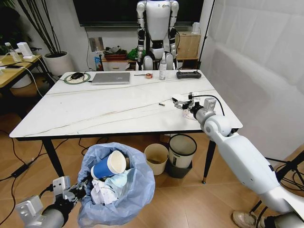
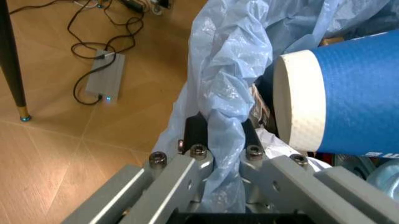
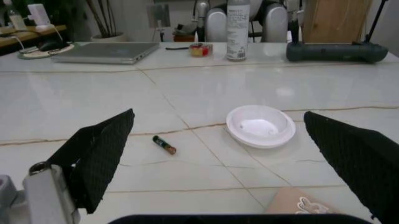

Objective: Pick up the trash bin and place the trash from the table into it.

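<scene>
- Wooden flooring runs under the table (image 1: 95, 111), whose white veined top carries a laptop (image 1: 110, 78), a spray bottle (image 1: 163, 68) and a dark controller (image 1: 188, 74) along its far edge; a cream bin (image 1: 156, 158) and a black bin (image 1: 182, 151) stand on the floor beneath it.
- Near the table's right side the right gripper (image 1: 182, 103) hovers just above the top, its black pads (image 3: 100, 156) spread wide and holding nothing.
- Ahead of those pads lies a white lid (image 3: 260, 126), upturned, with a small battery-like stick (image 3: 164, 144) beside it, the two apart. A pale scrap (image 3: 298, 205) sits close under the gripper; it is too cropped to tell what it is.
- The trash bin (image 1: 118, 190) is held low in front of the table's near edge. The left gripper (image 2: 221, 140) is clamped on a bunched fold of its light-blue bag at the rim.
- Inside it a blue paper cup (image 1: 108, 165) lies tilted on top of crumpled white paper (image 1: 102, 194) and a light-blue mask (image 1: 118, 180).
- The lid looks light, stiff and thin, and probably slippery on the marble; its raised rim seems the best place to pinch, one pad inside and one outside.
- The bag film is soft and could slip or tear, so the bin's hold appears somewhat delicate.
</scene>
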Motion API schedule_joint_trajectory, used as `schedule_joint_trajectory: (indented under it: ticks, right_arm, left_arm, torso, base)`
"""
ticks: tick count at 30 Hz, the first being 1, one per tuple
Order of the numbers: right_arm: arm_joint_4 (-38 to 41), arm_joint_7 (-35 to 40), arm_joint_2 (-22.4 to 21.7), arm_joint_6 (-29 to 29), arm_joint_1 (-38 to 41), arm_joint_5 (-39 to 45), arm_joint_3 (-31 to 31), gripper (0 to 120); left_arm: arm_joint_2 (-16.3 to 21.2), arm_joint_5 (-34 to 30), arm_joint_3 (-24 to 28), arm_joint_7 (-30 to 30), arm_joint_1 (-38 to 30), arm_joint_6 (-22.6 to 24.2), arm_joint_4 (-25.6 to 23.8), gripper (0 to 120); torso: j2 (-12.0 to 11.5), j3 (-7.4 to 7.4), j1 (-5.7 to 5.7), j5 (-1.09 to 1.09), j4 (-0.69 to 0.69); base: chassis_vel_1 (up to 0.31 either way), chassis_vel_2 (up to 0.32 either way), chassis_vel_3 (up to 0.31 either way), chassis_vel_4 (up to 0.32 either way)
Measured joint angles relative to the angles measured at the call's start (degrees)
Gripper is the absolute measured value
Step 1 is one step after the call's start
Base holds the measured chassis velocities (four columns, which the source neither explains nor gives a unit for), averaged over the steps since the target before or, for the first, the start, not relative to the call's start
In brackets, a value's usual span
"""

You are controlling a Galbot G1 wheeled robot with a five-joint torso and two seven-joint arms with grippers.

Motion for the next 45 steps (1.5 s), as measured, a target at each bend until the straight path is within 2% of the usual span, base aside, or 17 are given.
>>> schedule_joint_trajectory:
  ticks: [10, 17, 24, 31, 38, 45]
  right_arm:
    - [-2.0, 0.0, 1.8, -0.6, 1.4, 0.1, -1.0, 100]
    - [-6.4, -0.5, 3.3, -0.2, 3.4, -2.7, -2.2, 100]
    - [-15.1, -4.7, 6.2, 2.5, 8.7, -6.5, -3.8, 100]
    - [-27.7, -9.7, 11.5, 6.6, 15.1, -9.8, -5.7, 100]
    - [-35.7, -12.5, 13.1, 8.1, 17.3, -12.1, -6.1, 100]
    - [-39.2, -13.3, 13.4, 7.9, 18.8, -12.4, -6.1, 100]
  left_arm:
    - [-0.2, 0.0, 0.2, 0.1, -0.1, 0.0, 0.0, 0]
    - [-0.3, 0.0, 0.2, 0.2, -0.2, -0.1, -0.1, 0]
    - [-0.4, 0.1, 0.2, 0.2, 0.0, -0.1, -0.5, 0]
    - [-1.1, 0.6, -0.1, 0.3, 0.7, -0.2, -0.8, 0]
    - [-1.8, 1.2, -0.2, 0.6, 1.2, -0.4, -0.8, 0]
    - [-2.3, 1.7, 0.1, 0.9, 1.2, -0.6, -0.8, 0]
  torso:
    - [0.0, 0.00, -0.01, -0.01, 0.00]
    - [0.0, 0.00, -0.01, 0.00, -0.01]
    - [0.0, 0.00, -0.01, -0.01, 0.00]
    - [0.0, 0.00, -0.01, -0.01, 0.01]
    - [0.0, 0.00, -0.01, 0.00, -0.01]
    - [0.0, 0.00, -0.01, 0.00, -0.01]
  base:
    - [0.000, 0.000, 0.000, 0.000]
    - [0.000, 0.000, 0.000, 0.000]
    - [0.000, 0.000, 0.000, 0.000]
    - [0.000, 0.000, 0.000, 0.000]
    - [0.000, 0.000, 0.000, 0.000]
    - [0.000, 0.000, 0.000, 0.000]
